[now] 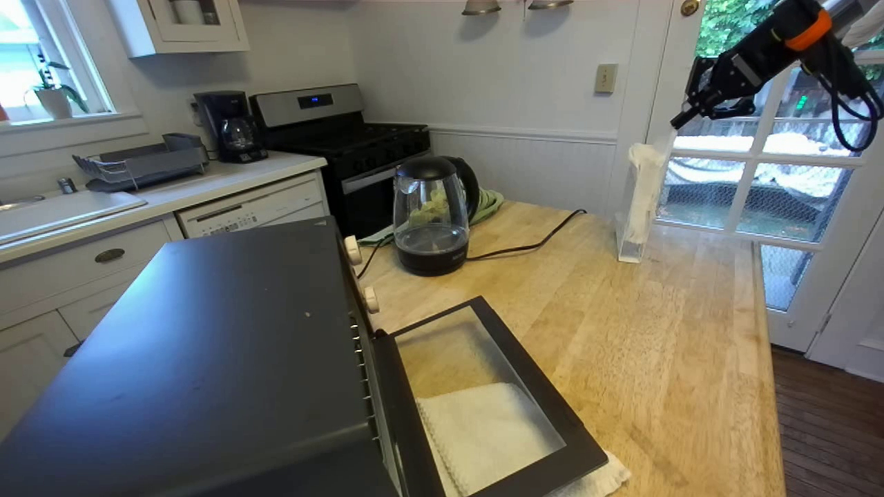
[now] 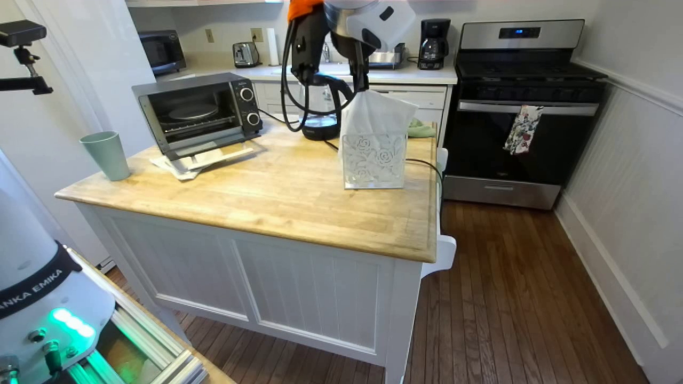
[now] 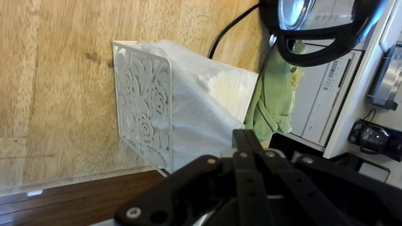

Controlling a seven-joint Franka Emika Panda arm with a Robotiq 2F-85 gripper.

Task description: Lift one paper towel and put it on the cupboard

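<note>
The paper towel, a thin white sheet, rises out of the napkin holder in the wrist view [image 3: 198, 122] and in an exterior view [image 2: 380, 114]; a thin pale edge of it shows below the fingertips in an exterior view [image 1: 666, 140]. My gripper [image 3: 246, 133] is shut on its upper corner, just above the holder; the gripper also shows in both exterior views [image 1: 677, 124] [image 2: 362, 86]. The towel's lower part is still inside the white flower-patterned holder [image 3: 144, 106], beside the thicker bundle of towels [image 3: 234, 91]. The holder stands on the cupboard's wood top [image 2: 277, 186].
The glass kettle [image 1: 431, 221] and its black cord stand beyond the holder, with a green cloth [image 3: 273, 94] behind. A toaster oven [image 2: 197, 109] with its door down over a white cloth [image 1: 483, 428] is at the far end, near a green cup [image 2: 106, 154].
</note>
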